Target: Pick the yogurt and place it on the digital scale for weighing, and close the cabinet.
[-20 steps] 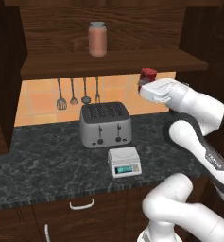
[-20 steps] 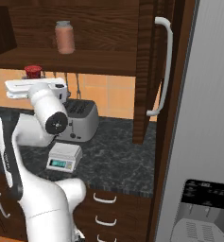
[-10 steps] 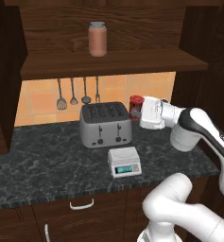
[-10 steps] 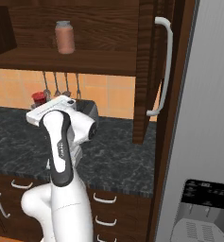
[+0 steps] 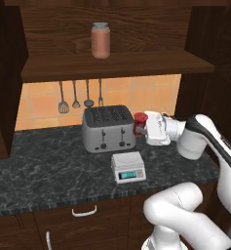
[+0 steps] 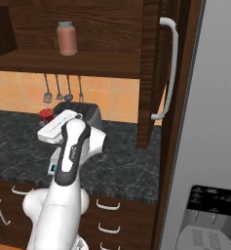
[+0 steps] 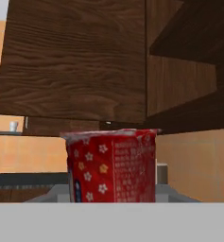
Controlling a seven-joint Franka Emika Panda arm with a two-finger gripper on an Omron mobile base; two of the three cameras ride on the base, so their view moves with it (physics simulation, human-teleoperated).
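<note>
My gripper [image 5: 141, 126] is shut on the yogurt [image 5: 140, 124], a small red cup, holding it in the air beside the toaster's right end and above the counter. The cup also shows red at the arm's far end [image 6: 46, 115] and as a flowered red cup close up [image 7: 111, 165]. The digital scale [image 5: 128, 166], a small white box with a blue-green display, sits on the counter below and slightly left of the cup. The dark brown cabinet [image 5: 112, 66] stands open above, its door [image 6: 151, 73] swung out edge-on with a silver bar handle [image 6: 168, 68].
A silver four-slot toaster [image 5: 108, 128] stands behind the scale. A pinkish-brown jar [image 5: 101, 40] rests on the cabinet shelf. Utensils [image 5: 80, 95] hang on the tiled wall. A grey fridge [image 6: 209, 146] borders the counter on the right. Drawers with white handles [image 5: 83, 211] run below.
The arm has come down from shelf height with the yogurt and swung it left, ending beside the toaster above the scale. The grip stayed shut.
</note>
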